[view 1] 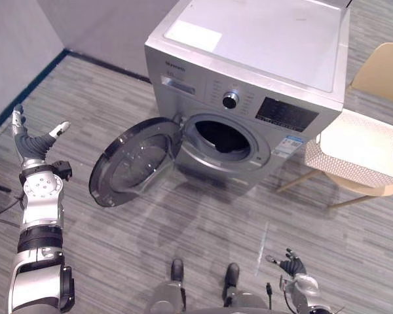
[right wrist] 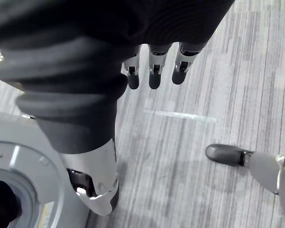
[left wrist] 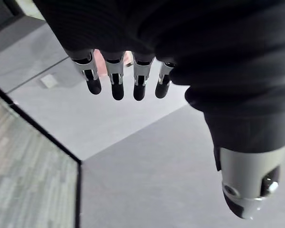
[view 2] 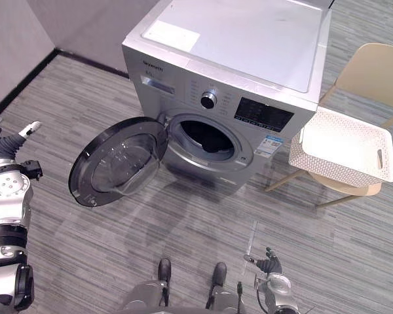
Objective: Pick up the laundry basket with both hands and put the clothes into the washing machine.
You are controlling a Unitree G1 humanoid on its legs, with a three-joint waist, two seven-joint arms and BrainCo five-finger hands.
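Left hand [view 1: 31,144] and right hand [view 1: 293,266] are empty, fingers relaxed. Laundry basket [view 1: 344,163] rests on a chair [view 1: 383,75] beside the washing machine [view 1: 262,39]; probably light, rigid plastic, best gripped by its end handle slots.

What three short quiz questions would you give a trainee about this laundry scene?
1. True or false: the round dark door of the silver-grey washing machine is shut.
2. The white perforated plastic laundry basket rests on: A the floor; B the pale wooden chair; C the machine's top.
3. Fill in: the left robot hand and the right robot hand both hold ____.
Key: 1 false; 2 B; 3 nothing.
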